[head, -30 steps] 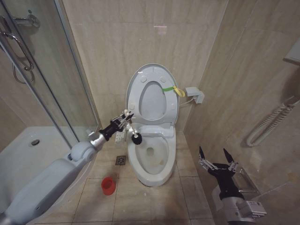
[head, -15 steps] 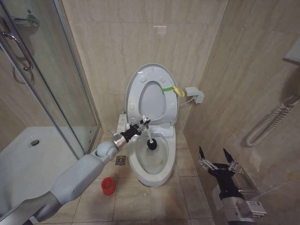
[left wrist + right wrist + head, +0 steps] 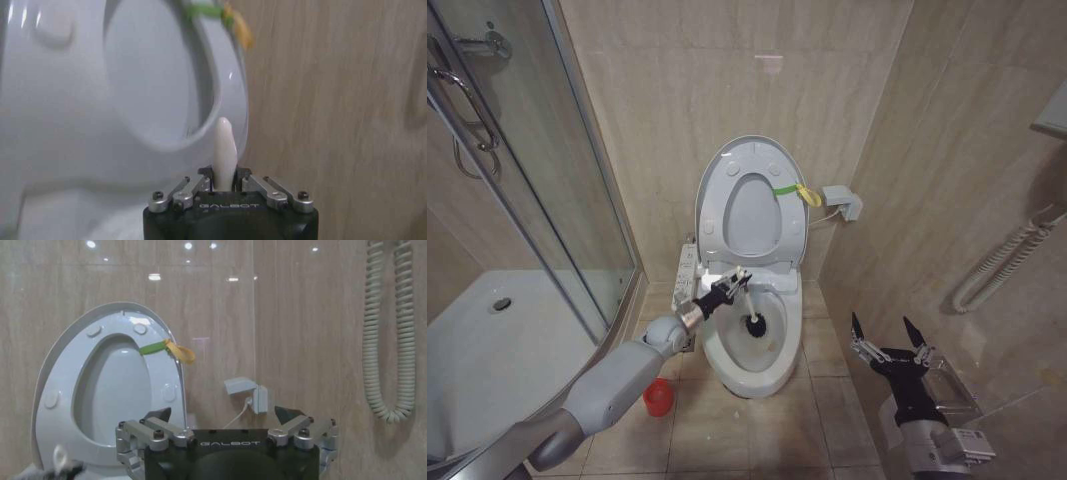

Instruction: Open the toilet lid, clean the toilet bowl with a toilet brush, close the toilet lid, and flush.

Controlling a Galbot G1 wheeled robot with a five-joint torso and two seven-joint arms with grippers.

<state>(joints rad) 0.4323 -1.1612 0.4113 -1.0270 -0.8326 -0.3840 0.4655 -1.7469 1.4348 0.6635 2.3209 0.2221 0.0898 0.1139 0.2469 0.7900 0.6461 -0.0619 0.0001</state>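
The toilet lid (image 3: 749,160) stands upright against the wall with the ring seat raised against it and a yellow-green band (image 3: 793,190) at its right edge. Below it the toilet bowl (image 3: 727,362) lies uncovered. My left gripper (image 3: 733,281) is over the bowl's rear left rim, shut on the white handle of the toilet brush (image 3: 754,321). The dark bristle head is down inside the bowl. In the left wrist view the handle (image 3: 225,147) sticks out between the shut fingers toward the lid (image 3: 80,100). My right gripper (image 3: 889,334) hangs open at the lower right, apart from the toilet.
The brush's red holder (image 3: 658,396) stands on the tiled floor left of the bowl, near a floor drain (image 3: 685,342). A glass shower enclosure (image 3: 527,170) and white tray (image 3: 487,350) are at the left. A wall socket box (image 3: 842,202) and coiled hose (image 3: 1002,262) are on the right.
My left arm has swung right and down, carrying the brush head from beside the bowl's left rim into the bowl. The right arm has stayed still.
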